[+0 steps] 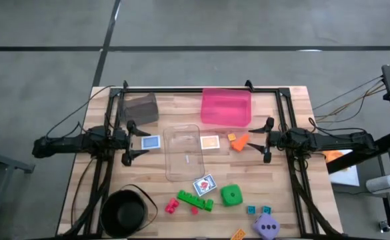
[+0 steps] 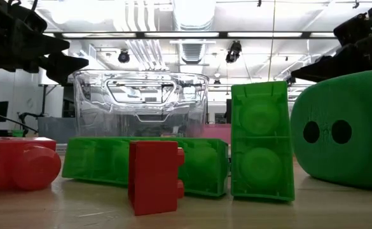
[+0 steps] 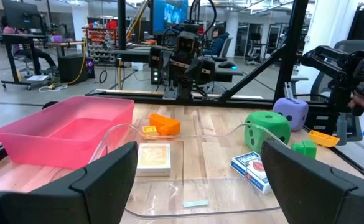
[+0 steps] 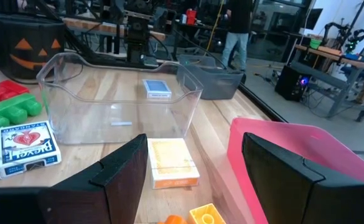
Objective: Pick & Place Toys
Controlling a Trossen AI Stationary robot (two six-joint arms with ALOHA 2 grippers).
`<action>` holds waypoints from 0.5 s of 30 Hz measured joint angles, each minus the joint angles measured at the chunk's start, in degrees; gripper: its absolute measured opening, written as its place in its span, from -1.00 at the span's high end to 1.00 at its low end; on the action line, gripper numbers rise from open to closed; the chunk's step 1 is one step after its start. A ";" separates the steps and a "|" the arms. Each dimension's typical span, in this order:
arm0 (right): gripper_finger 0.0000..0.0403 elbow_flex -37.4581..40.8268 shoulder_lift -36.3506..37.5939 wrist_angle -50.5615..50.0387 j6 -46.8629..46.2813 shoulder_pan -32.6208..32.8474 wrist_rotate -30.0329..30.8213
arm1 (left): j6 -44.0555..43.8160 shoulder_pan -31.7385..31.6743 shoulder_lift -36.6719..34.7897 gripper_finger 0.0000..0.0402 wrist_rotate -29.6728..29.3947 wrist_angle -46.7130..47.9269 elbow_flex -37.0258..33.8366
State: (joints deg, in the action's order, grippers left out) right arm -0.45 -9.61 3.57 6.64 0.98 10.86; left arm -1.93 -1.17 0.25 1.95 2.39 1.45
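The left gripper (image 1: 129, 141) and right gripper (image 1: 267, 141) are held with jaws wide apart and empty. An orange card (image 1: 210, 142) lies on the counter (image 1: 295, 107) between clear bin (image 1: 183, 152) and right gripper, which is nearer.

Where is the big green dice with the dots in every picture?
High view: the green dice sits low, right of the middle.
Low view: it fills the right edge, close up.
Left wrist view: right of the middle, beside the purple dice.
Right wrist view: not in it.
Shared landmark: the clear bin, also at and.
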 joint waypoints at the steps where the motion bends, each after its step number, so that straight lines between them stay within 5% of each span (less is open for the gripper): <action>1: -0.29 -0.02 0.00 0.21 0.00 0.00 0.00 | 0.00 0.00 0.00 -0.70 0.00 0.00 0.00; 15: -0.29 0.00 -1.94 2.01 -4.70 0.01 -5.10 | -0.02 0.00 -0.02 -0.70 0.01 -0.86 0.00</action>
State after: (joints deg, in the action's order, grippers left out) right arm -0.45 -11.54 5.58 1.95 0.99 5.76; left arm -1.96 -1.17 0.23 1.96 1.54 1.45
